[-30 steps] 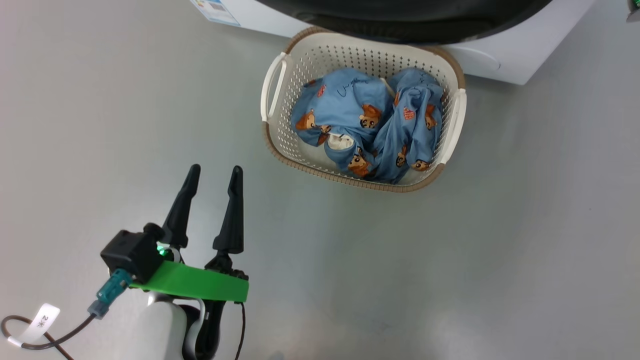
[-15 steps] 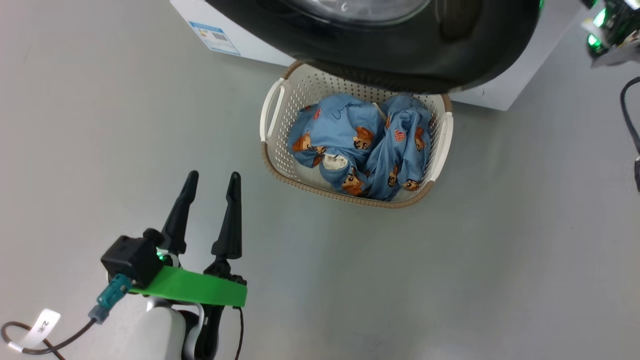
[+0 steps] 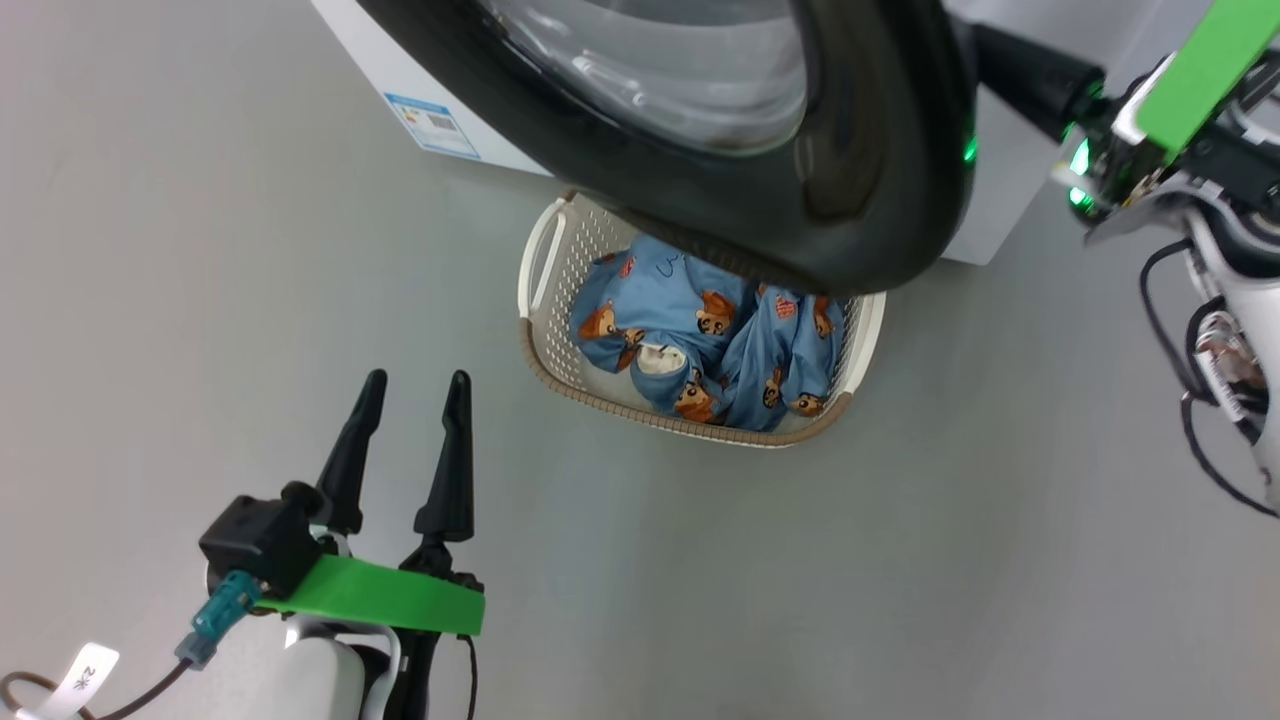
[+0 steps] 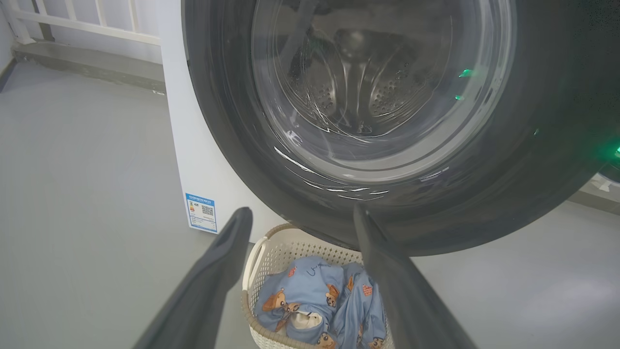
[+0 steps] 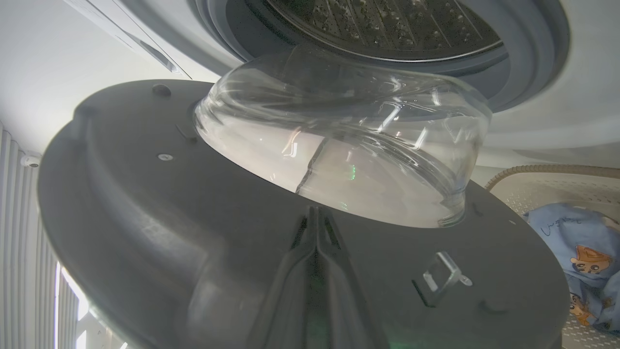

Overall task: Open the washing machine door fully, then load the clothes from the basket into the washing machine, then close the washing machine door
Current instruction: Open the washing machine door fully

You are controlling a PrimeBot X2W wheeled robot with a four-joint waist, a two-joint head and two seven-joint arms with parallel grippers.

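Note:
The washing machine door, glossy black with a bulging glass window, stands part open and hangs over the far end of the basket. My right gripper is shut, and its joined fingers lie against the door's inner face just below the glass. In the head view its dark fingers reach behind the door's right edge. The clothes, light blue with bear prints, lie bunched in the basket. My left gripper hovers open and empty over the floor, left of and nearer than the basket. The steel drum shows behind the door.
The white washing machine carries a small blue label low on its front. Bare grey floor surrounds the basket. In the left wrist view a white railing runs along the far wall, left of the machine.
The head camera has shifted. The door has swung further out over the basket, covering more of it, and my right arm has come into view at the upper right. My left gripper has stayed open.

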